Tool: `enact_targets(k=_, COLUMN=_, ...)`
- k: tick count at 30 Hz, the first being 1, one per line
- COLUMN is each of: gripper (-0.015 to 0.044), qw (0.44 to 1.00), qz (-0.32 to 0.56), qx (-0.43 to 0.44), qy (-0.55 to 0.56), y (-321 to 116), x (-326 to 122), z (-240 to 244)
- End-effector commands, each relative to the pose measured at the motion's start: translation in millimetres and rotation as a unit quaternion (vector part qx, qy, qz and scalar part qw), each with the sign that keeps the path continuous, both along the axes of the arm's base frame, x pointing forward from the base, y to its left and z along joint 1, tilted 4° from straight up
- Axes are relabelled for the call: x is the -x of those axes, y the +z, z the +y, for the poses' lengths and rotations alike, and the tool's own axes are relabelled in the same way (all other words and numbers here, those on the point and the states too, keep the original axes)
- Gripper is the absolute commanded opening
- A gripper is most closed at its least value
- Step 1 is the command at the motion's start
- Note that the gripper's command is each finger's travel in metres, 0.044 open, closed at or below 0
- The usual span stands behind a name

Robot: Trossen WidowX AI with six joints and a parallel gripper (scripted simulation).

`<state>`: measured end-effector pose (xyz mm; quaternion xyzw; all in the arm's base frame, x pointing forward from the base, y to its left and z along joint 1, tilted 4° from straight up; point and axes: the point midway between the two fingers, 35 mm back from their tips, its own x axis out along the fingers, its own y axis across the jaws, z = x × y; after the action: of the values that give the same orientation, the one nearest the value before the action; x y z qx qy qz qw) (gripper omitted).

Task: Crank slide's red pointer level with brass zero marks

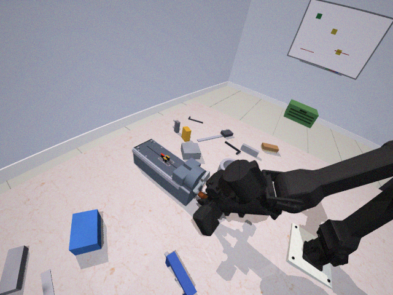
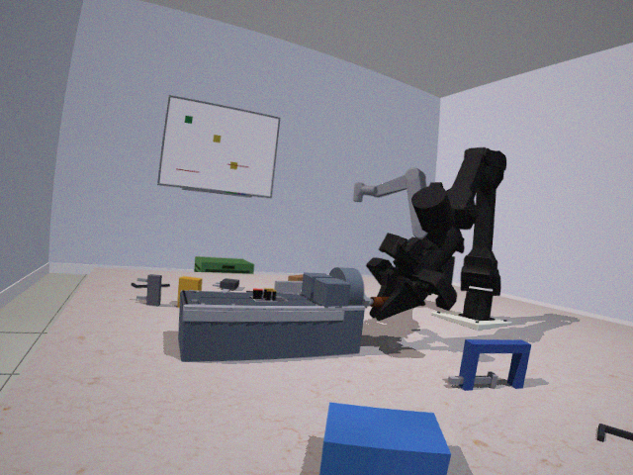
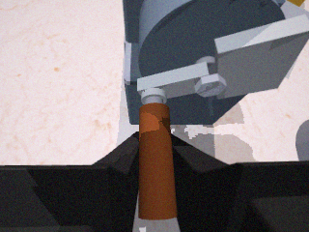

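The crank handle point(image 1: 202, 195) point(image 2: 379, 301) point(image 3: 156, 161), a brown cylindrical grip, is clamped between the fingers of the black gripper point(image 1: 202, 203) point(image 2: 377, 305) point(image 3: 151, 137). The handle is joined to a light-grey crank arm point(image 3: 175, 81) at the end face of the blue-grey slide machine point(image 1: 161, 173) point(image 2: 270, 334) point(image 3: 171, 115). On the machine's top face, the red pointer point(image 1: 163, 155) point(image 2: 257, 293) is located beside the brass zero marks point(image 1: 166, 157) point(image 2: 269, 294); it is offset from them, toward the end of the housing opposite the crank.

A light-grey block point(image 1: 191, 150) is positioned near the long side of the machine, with a yellow block point(image 1: 186, 134) point(image 2: 189, 288) beyond it. On the opposite side, well apart, a blue box point(image 1: 85, 232) point(image 2: 384, 439) rests on the floor. A blue bridge-shaped bracket point(image 1: 180, 273) point(image 2: 497, 346) stands near the gripper end. The arm's white base plate point(image 1: 293, 257) point(image 2: 480, 325) lies farther out.
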<state>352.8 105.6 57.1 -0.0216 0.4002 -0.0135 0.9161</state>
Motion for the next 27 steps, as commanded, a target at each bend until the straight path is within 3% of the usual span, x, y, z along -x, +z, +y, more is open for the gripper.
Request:
enact_targets(k=1, gripper=0.0000, qw=1.000, qz=-0.007, qx=-0.004, qy=0.003, y=9, x=0, z=4)
enact_targets(k=27, gripper=0.0000, qw=1.000, qz=-0.007, qx=-0.003, qy=0.003, y=33, x=0, z=-2)
